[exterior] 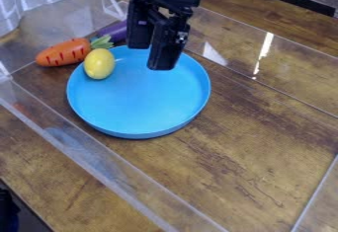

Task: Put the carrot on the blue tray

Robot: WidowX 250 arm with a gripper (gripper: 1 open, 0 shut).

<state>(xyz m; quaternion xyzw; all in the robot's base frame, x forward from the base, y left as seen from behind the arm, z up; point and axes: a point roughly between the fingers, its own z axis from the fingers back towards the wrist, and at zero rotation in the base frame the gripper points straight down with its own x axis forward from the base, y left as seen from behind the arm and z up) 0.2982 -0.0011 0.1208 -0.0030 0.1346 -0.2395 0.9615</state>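
Orange carrot (62, 53) lies on the wooden counter (251, 147) just outside the tray's (138, 108) upper-left rim, green end toward a purple eggplant (117, 32) half hidden behind the arm. A yellow lemon (99, 64) sits beside the carrot, at the tray's inner edge. Black claw (161, 50) hangs over the tray's far side, to the right of carrot and lemon and apart from both, its fingers spread and holding nothing.
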